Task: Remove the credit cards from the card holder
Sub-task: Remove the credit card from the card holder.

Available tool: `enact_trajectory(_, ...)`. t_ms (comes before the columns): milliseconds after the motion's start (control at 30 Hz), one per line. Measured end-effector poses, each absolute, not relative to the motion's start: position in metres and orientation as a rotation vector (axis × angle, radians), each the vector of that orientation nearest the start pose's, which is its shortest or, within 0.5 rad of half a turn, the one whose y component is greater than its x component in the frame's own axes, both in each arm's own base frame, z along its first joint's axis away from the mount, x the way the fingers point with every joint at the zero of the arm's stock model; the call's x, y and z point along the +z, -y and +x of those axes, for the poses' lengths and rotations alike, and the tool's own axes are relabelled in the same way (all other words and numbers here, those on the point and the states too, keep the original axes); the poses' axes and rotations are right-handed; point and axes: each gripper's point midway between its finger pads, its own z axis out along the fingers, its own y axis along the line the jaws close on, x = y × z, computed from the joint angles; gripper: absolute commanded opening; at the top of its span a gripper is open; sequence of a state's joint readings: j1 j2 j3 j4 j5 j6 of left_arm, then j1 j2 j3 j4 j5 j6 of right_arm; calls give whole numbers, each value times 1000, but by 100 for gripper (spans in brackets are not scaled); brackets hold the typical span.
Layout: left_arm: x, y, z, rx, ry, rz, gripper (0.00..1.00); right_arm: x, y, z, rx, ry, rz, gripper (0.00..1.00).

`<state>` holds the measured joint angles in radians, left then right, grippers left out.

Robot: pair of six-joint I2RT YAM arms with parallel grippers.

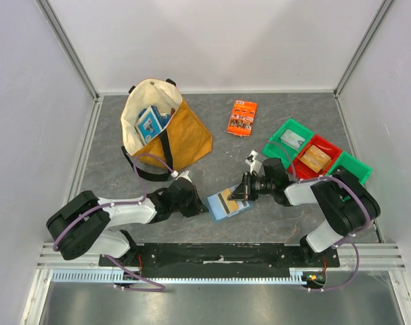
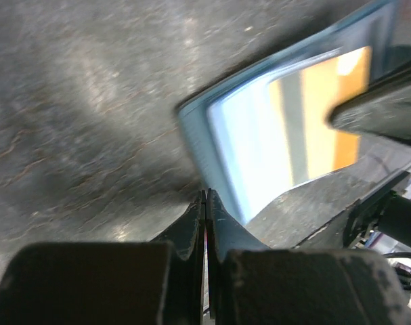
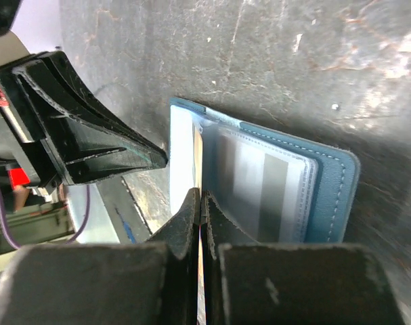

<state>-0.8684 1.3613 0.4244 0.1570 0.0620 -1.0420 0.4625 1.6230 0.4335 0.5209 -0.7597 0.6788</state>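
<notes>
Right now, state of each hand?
Left hand: closed, nothing visibly held, tips at the card holder edge.
Right hand: closed over the card holder; any grip cannot be told.

Top view looks down; both wrist views closely share card holder [image 3: 330,189]

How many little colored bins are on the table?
3, at right: green bin nearest the orange packet, red bin in the middle, second green bin farthest right. None seem hidden.
</notes>
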Motion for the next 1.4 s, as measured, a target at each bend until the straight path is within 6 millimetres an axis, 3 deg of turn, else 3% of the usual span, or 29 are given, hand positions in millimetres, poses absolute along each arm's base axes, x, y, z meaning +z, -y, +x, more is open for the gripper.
enact_trajectory(100, 15, 269, 166, -902, -2599, -195, 2, 37, -251, 215, 1335, -2420, -217, 0)
enact_trajectory(333, 26, 273, 165, -947, -2576, -166, 46, 36, -247, 216, 1287, -2431, -230, 0)
enact_trajectory(433, 43, 279, 166, -1008, -2521, -128, 47, 27, -251, 212, 1316, -2452, -206, 0)
enact_trajectory(667, 72, 314, 184, -1086, -2460, -44, 23, 26, -269, 203, 1391, -2444, -222, 0)
enact_trajectory(767, 65, 320, 188, -1068, -2480, -34, 12, 25, -269, 204, 1385, -2446, -214, 0)
enact_trajectory(933, 38, 313, 181, -994, -2574, -40, 2, 24, -268, 204, 1381, -2444, -212, 1)
enact_trajectory(1133, 26, 306, 173, -952, -2630, -37, 2, 23, -267, 205, 1370, -2446, -206, 17)
enact_trajectory(1400, 23, 304, 171, -939, -2646, -38, 2, 24, -251, 210, 1286, -2459, -178, 19)
